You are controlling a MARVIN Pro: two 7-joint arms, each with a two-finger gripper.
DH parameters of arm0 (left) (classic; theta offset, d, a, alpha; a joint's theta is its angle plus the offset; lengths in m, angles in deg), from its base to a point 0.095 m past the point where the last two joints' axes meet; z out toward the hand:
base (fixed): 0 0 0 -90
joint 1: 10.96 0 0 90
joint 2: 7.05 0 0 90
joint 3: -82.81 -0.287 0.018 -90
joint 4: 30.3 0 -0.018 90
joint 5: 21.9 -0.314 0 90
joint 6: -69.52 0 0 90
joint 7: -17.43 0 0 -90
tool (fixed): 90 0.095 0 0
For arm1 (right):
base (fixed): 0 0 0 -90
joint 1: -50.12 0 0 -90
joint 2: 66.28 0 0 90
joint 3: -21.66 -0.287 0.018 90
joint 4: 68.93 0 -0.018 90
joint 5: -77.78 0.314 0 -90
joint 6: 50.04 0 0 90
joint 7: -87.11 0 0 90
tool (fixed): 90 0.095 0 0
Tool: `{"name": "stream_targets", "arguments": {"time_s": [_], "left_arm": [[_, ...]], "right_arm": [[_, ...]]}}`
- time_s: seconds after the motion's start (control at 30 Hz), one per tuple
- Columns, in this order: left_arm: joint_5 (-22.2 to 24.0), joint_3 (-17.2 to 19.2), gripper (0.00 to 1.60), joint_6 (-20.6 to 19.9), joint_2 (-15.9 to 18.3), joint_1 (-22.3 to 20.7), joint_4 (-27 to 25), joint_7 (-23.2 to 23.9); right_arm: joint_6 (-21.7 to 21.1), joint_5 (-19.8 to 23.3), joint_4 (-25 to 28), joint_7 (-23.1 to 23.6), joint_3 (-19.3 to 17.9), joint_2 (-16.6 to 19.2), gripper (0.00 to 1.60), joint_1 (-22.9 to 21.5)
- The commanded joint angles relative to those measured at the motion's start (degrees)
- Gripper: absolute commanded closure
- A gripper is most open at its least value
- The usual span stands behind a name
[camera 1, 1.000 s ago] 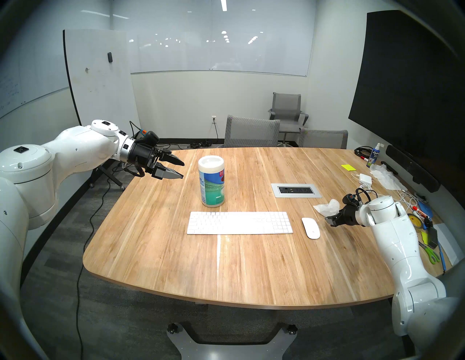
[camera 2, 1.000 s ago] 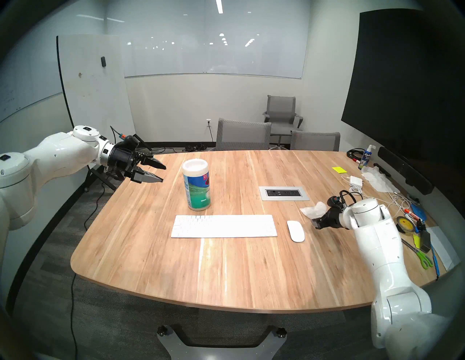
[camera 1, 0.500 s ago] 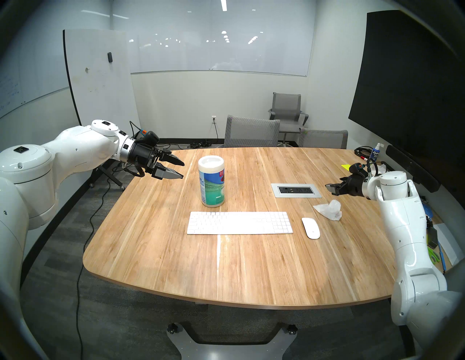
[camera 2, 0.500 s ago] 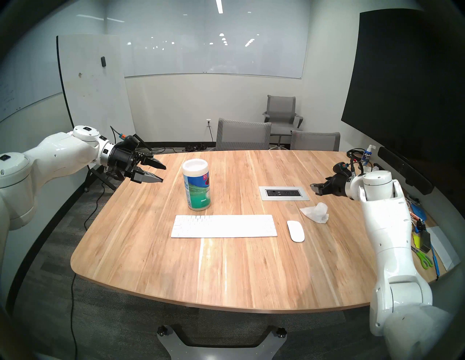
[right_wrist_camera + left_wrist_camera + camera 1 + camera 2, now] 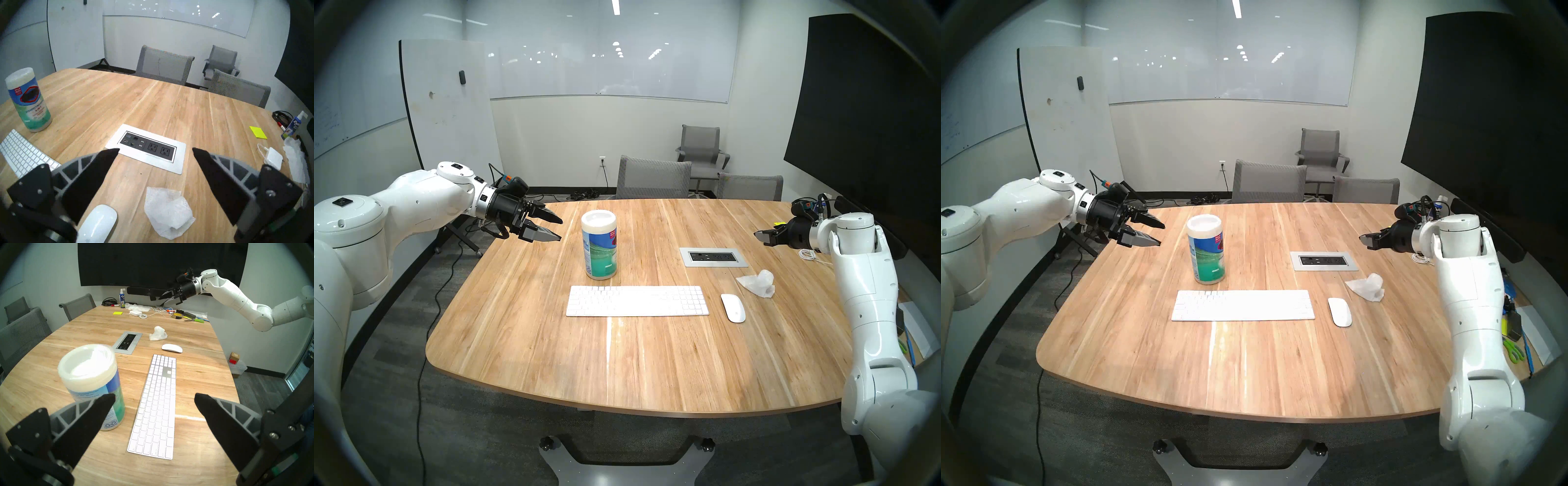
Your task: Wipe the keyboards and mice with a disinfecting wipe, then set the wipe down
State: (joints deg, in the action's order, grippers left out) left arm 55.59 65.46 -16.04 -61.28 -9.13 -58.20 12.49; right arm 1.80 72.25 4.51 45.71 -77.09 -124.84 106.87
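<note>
One upright wipes canister [image 5: 598,244], lid shut, stands behind the keyboard [image 5: 637,300]; both grippers' jaws gape empty.

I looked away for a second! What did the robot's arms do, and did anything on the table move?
The right gripper rose from beside the crumpled wipe, up and toward the far side of the table, open and empty. The wipe lies where it was. The left gripper, keyboard, mouse and wipes canister didn't move.

right gripper [image 5: 761,236] | risen off table, clear of wipe [image 5: 756,283]
</note>
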Motion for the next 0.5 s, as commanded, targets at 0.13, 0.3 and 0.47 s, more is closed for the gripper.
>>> {"name": "stream_targets", "arguments": {"time_s": [0.13, 0.3, 0.47], "left_arm": [[0.6, 0.2, 0.00, -0.1, 0.0, -1.4, 0.1, -0.1], [0.7, 0.1, 0.00, -0.1, 0.0, -1.5, 0.1, -0.1], [0.7, 0.1, 0.00, -0.1, 0.0, -1.5, 0.1, -0.1]], "right_arm": [[-0.6, 0.2, 1.6, 0.6, -1.5, 1.4, 0.00, 1.3], [-0.4, 1.2, 1.2, 0.8, -3.6, 0.4, 0.00, 2.2], [-0.3, 1.2, 1.3, 0.9, -3.8, 0.3, 0.00, 2.2]]}}
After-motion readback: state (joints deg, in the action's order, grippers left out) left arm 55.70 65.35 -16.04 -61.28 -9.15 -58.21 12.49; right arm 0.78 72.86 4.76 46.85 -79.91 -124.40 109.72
